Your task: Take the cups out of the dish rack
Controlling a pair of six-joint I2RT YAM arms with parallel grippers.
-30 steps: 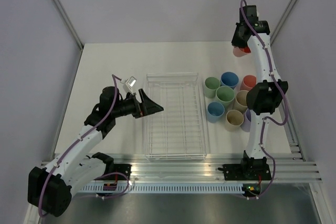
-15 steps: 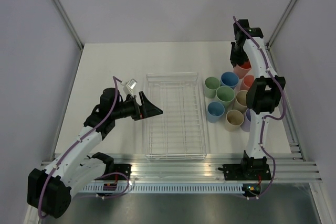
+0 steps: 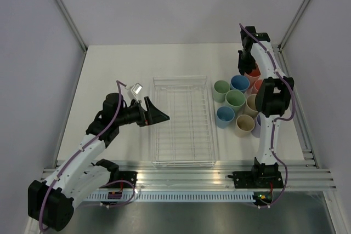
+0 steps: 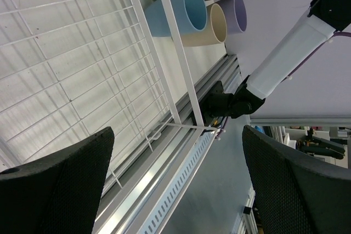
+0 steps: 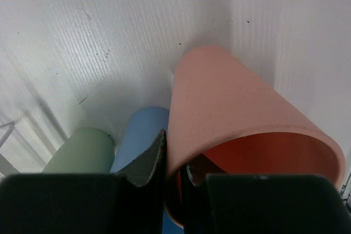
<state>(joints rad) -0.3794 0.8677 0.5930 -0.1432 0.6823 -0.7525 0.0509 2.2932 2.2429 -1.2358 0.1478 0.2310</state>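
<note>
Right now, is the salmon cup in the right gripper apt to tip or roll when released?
Likely light: the right gripper holds the salmon cup by one wall. Matte, so probably not slippery. Tapered and round; tipped, it may roll in an arc.

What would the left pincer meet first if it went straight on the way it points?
Probably the dish rack's wire: the open left pincer aims across it, though height is unclear.

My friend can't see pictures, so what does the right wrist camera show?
The right end effector pinches the rim of a salmon pink cup, one finger outside its wall and one inside. Past it, a blue cup and a green cup sit on the white table.
</note>
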